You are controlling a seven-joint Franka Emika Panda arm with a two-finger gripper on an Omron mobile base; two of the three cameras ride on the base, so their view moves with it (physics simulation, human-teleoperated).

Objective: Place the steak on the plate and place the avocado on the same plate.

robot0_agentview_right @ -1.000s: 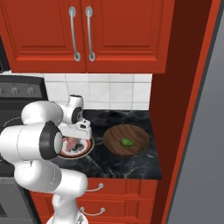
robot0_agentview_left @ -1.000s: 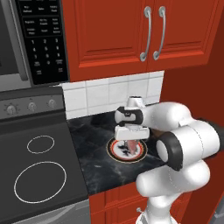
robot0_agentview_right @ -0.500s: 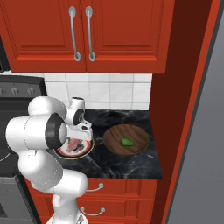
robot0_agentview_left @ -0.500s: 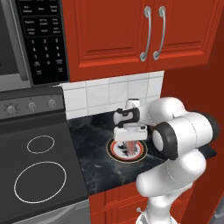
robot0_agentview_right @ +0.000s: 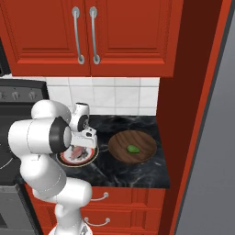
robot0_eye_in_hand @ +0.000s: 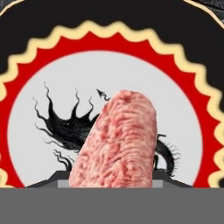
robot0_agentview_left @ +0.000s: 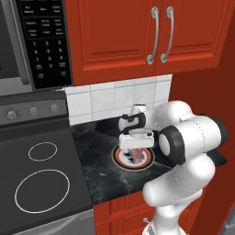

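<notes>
1. Over the last second my arm has folded in closer to the counter, the elbow swinging round while my gripper has stayed above the plate. The plate and the dark brown bowl lie where they were.
2. I judge this to mean the first half of the task is nearly done: the steak is over the plate's white face and only needs setting down and letting go.
3. My jaws are clenched on the steak. In the hand view it hangs from between my fingertips, pointing down at the dark centre pattern, with the scalloped orange-red rim ringed around it.
4. Whether the steak's lower end already touches the plate, I cannot tell; from the left base view it reaches down close to the face.
5. The avocado sits in the brown bowl, just beside the plate on the black counter, untouched and apart from my gripper.
6. My next move, as I see it, is to lower a little, release, then go over to the bowl.
</notes>
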